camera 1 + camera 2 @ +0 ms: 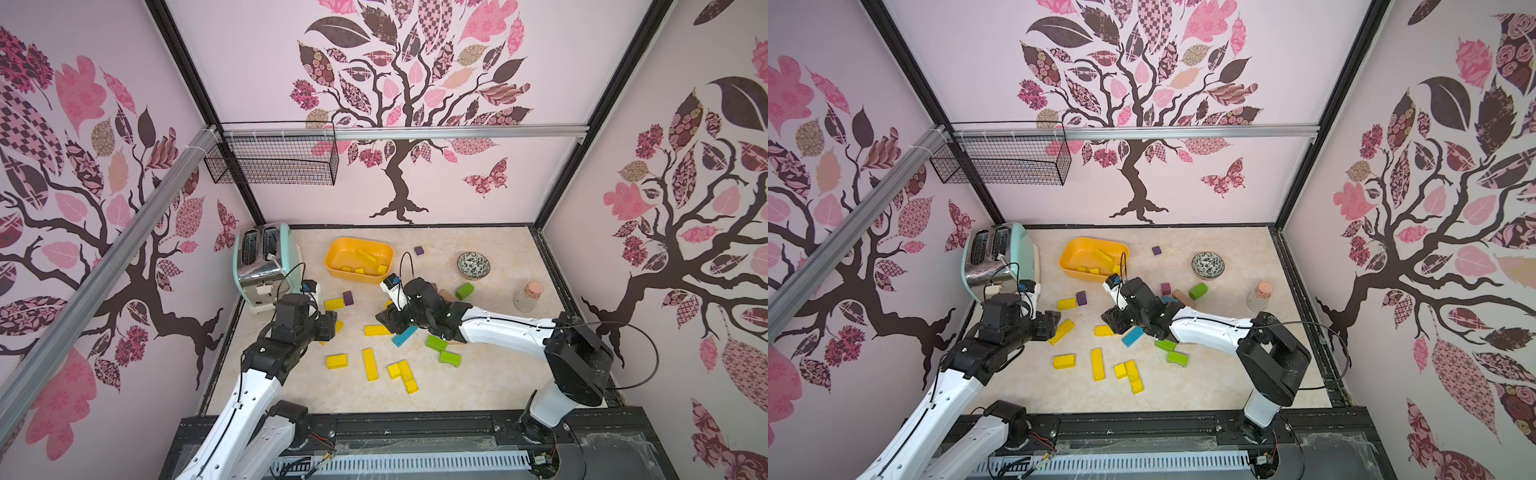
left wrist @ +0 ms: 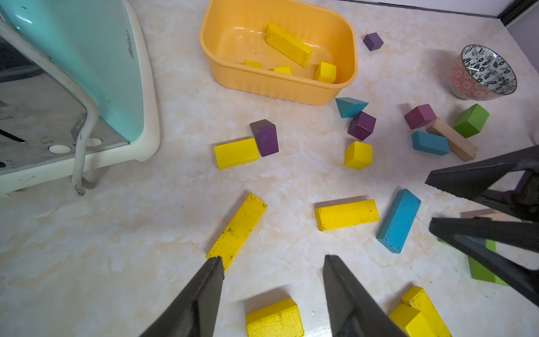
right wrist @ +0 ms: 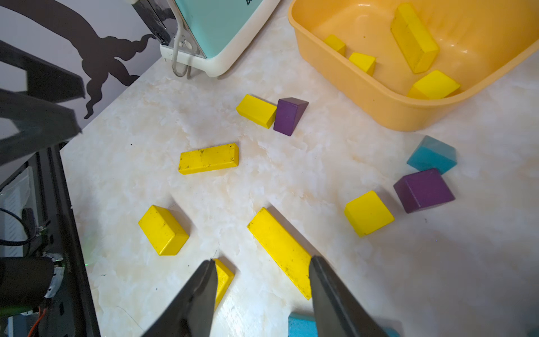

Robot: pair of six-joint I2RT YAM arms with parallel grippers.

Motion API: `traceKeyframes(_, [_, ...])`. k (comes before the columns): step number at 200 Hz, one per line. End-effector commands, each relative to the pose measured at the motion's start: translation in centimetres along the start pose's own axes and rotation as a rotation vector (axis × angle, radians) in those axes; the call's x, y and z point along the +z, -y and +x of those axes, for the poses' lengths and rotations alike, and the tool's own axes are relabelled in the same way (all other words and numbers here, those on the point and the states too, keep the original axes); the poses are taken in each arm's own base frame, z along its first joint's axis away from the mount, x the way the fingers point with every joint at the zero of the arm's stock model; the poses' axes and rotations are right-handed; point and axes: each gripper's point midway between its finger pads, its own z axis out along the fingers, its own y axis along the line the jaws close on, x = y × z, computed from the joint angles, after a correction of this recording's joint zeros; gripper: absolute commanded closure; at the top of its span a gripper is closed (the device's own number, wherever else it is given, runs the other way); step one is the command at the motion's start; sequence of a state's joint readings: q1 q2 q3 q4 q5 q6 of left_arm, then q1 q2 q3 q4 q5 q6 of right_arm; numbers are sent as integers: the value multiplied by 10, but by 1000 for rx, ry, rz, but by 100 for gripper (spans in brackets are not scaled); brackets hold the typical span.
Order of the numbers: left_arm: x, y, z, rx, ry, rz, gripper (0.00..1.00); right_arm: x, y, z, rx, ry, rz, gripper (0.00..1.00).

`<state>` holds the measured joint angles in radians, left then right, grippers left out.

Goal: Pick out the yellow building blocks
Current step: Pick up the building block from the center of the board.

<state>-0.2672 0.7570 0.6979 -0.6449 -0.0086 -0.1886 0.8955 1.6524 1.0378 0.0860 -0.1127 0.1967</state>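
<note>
left gripper (image 2: pixel 272 259) jaws apart, empty | right gripper (image 3: pixel 262 261) jaws apart, empty | yellow building blocks (image 1: pixel 370 364) loose mid-table | orange tub (image 1: pixel 353 276) 12 o'clock | open tabletop (image 1: pixel 478 386) along 6 o'clock edge

Reaches in from the near left with the left arm (image 1: pixel 255 388), a white link rising to a black elbow and the wrist bent forward and down. Holds the left gripper (image 2: pixel 272 259) well above the table, pointing toward the far side, jaws parted. Reaches from the near right with the right arm (image 1: pixel 505 328), folded sharply at a black elbow, with the white forearm running leftward toward the middle. Aims the right gripper (image 3: pixel 262 261) down and to the left, jaws parted as well, close to the left gripper but not touching it.
</note>
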Motion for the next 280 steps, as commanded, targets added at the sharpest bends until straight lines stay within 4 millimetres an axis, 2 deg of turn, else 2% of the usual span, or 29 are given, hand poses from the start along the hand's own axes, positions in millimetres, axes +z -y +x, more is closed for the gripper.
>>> traceKeyframes(1, [-6,-4,-7,11,40,-25,38,8,7,11,-22,-38,41,43])
traceKeyframes(22, [-7,-4,-8,16,45,-26,37,17,12,15,-48,-76,68,41])
traceKeyframes(67, [-6,-5,-6,16,36,-26,36,39,41,19,-86,-131,224,36])
traceKeyframes(86, [-3,-3,-3,16,21,-17,36,49,48,18,-98,-134,256,36])
traceKeyframes(96, [-2,-2,-3,17,16,-13,36,54,52,17,-102,-134,271,37])
traceKeyframes(116, [0,-2,-2,17,7,-12,36,60,62,13,-92,-156,287,46])
traceKeyframes(149, [1,-2,-1,15,4,-9,35,62,81,9,-58,-145,311,42])
traceKeyframes(180, [3,-1,2,15,-12,-6,35,72,89,10,-68,-172,337,39])
traceKeyframes(210, [8,-2,4,17,-32,-12,35,81,96,19,-79,-199,342,38])
traceKeyframes(235, [8,-3,4,17,-39,-20,35,85,100,31,-87,-232,321,42])
traceKeyframes(280, [6,-3,3,17,-22,-19,34,86,103,37,-120,-260,322,43])
